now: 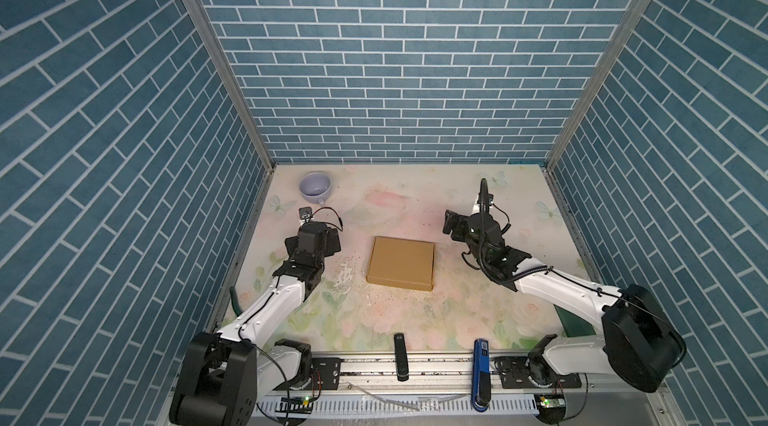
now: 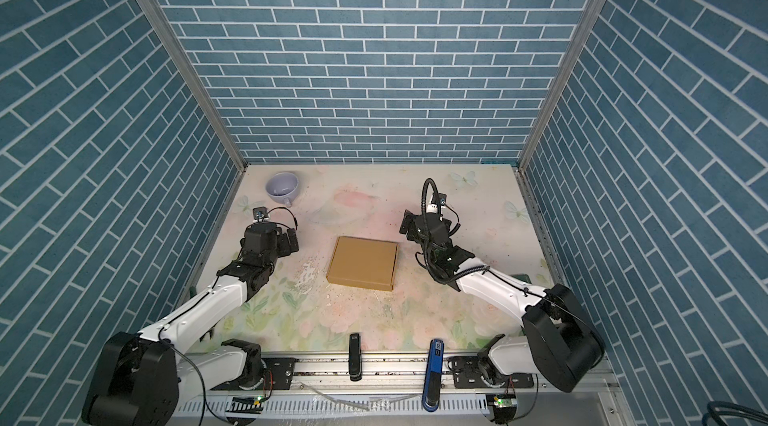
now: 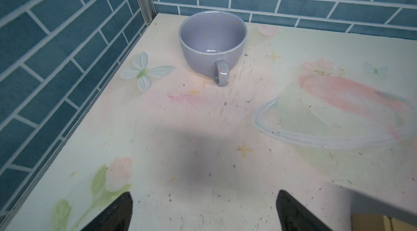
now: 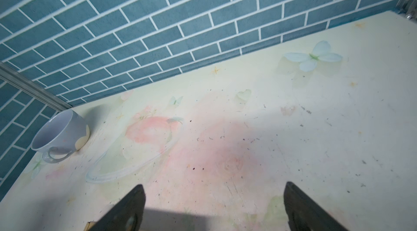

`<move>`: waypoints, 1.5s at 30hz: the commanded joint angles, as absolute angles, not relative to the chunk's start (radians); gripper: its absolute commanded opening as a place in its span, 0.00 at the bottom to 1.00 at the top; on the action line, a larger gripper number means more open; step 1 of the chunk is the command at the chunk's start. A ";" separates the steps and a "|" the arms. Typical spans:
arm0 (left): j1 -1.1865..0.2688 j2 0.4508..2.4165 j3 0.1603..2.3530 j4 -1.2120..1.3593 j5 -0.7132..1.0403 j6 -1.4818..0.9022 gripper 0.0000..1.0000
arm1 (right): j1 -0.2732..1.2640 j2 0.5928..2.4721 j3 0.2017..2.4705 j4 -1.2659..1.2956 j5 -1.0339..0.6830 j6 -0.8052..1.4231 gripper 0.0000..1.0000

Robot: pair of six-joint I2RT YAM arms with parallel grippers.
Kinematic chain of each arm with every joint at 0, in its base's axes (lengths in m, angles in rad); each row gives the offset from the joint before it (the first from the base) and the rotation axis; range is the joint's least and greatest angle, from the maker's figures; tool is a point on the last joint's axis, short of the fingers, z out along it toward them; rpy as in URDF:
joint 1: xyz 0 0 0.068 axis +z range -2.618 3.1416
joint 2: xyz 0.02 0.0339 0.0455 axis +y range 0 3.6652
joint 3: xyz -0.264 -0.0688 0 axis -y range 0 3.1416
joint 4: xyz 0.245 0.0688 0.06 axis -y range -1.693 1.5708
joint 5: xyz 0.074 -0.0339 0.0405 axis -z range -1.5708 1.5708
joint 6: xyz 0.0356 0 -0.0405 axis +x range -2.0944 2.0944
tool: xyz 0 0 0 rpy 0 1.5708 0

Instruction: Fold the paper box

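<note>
The left hand (image 1: pixel 334 243) and the right hand (image 1: pixel 451 225) both stand wide open and hold nothing. Each wrist view shows a pair of dark fingers (image 3: pixel 119 214) spread apart over bare bench, with nothing between them, and the same holds on the right (image 4: pixel 133 209).

The paper box (image 1: pixel 401 263) lies flat near the middle of the bench (image 1: pixel 415 320), between the two hands and apart from both. In both top views it reads as a closed, shallow rectangular box: the top panel is down and level, the near wall upright, and no flap sticks out or lies spread on the bench. Whether the front tabs are tucked fully into their slits cannot be told from this height.

Judged from that shape, the folding looks finished or very nearly so. What may be left is at most a check or a press on the lid's front edge, then drawing the arms away.

Further out, the left hand sits to the box's left and the right hand beyond its far right corner. A pale lilac mug (image 1: pixel 316 187) stands upright and empty in the far left corner, well apart from the box. Blue brick-pattern walls (image 1: pixel 395 70) enclose the bench on three sides.
</note>
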State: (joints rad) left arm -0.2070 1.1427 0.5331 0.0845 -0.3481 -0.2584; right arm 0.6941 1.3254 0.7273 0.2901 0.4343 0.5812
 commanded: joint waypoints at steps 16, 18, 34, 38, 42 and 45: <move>-0.127 1.283 0.465 0.471 -0.353 -0.032 0.99 | 0.680 1.027 0.595 0.095 0.548 0.499 0.95; -0.123 1.309 0.438 0.536 -0.351 -0.022 1.00 | 0.679 1.006 0.590 0.066 0.562 0.494 0.95; -0.075 1.335 0.300 0.843 -0.263 0.041 1.00 | 0.676 0.989 0.520 0.114 0.626 0.453 0.96; -0.064 1.415 0.270 0.987 -0.215 0.058 1.00 | 0.671 0.999 0.518 0.117 0.619 0.445 0.96; -0.058 1.516 0.277 1.052 -0.162 0.067 1.00 | 0.664 1.003 0.494 0.187 0.624 0.405 0.96; -0.055 1.504 0.290 1.008 -0.162 0.061 0.99 | 0.657 1.004 0.483 0.208 0.632 0.362 0.97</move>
